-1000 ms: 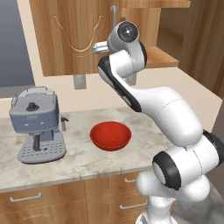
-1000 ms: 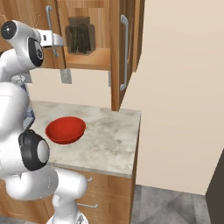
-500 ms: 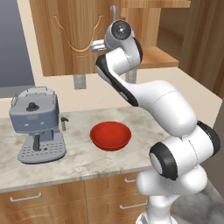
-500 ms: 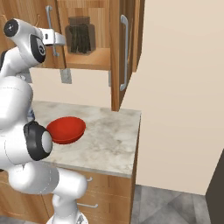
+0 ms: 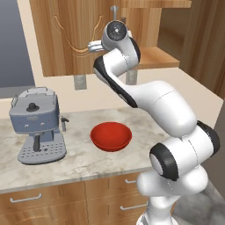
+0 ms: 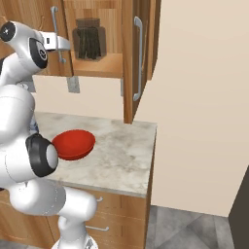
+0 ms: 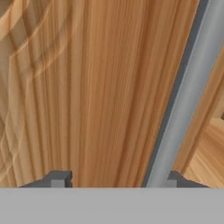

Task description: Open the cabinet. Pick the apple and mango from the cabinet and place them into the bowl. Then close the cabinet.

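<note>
Since earlier, gripper (image 7: 113, 181) has advanced onto left door handle (image 7: 183, 105), jaws parted, gripping nothing; cabinet (image 5: 66, 39) opening underway; closing comes next.

Cabinet (image 5: 66, 39) rendered as warm wood with fine vertical grain, satin finish; carved arch lines seen at 10 o'clock of hand view. Bar handle (image 7: 183, 100) shown as smooth brushed silver metal. Bowl (image 5: 111, 136) given as glossy red, plastic-like. Countertop (image 6: 116, 155) marbled stone, polished. Coffee machine (image 5: 37, 125) matt grey metal look. Jar (image 6: 88, 41) dark translucent glass. Arm shell glossy white.
</note>
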Robot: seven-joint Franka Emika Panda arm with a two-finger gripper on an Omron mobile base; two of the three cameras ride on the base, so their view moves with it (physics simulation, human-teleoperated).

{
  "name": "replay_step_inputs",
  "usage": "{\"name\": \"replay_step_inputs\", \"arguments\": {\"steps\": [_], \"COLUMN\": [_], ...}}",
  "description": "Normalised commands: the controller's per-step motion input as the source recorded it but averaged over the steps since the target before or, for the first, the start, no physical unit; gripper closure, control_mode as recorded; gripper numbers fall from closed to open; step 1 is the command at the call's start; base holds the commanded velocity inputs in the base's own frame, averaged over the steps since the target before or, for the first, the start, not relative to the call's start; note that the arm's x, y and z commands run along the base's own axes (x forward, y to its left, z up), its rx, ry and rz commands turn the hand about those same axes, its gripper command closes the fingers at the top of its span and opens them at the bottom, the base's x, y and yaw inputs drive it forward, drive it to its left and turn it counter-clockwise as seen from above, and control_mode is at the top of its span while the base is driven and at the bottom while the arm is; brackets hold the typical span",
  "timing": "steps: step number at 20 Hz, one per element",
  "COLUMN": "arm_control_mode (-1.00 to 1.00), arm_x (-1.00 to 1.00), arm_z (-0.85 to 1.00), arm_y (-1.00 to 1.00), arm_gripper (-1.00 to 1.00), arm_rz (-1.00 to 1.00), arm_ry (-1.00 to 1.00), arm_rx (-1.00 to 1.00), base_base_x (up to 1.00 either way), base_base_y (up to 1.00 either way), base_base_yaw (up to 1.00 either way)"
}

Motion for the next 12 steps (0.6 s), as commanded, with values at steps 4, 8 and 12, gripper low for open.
{"name": "replay_step_inputs", "arguments": {"steps": [4, 8, 12], "arm_control_mode": [-1.0, -1.0, -1.0], "arm_x": [0.29, 0.32, 0.33], "arm_z": [-0.12, -0.14, -0.2], "arm_y": [-0.05, -0.44, -0.78], "arm_gripper": [1.0, 1.0, 1.0], "arm_rz": [-0.01, 0.02, 0.09], "arm_ry": [0.0, 0.0, 0.0], "arm_rx": [0.0, 0.0, 0.02], "base_base_x": [0.0, 0.0, 0.0], "base_base_y": [0.0, 0.0, 0.0], "base_base_yaw": [0.0, 0.0, 0.0]}}
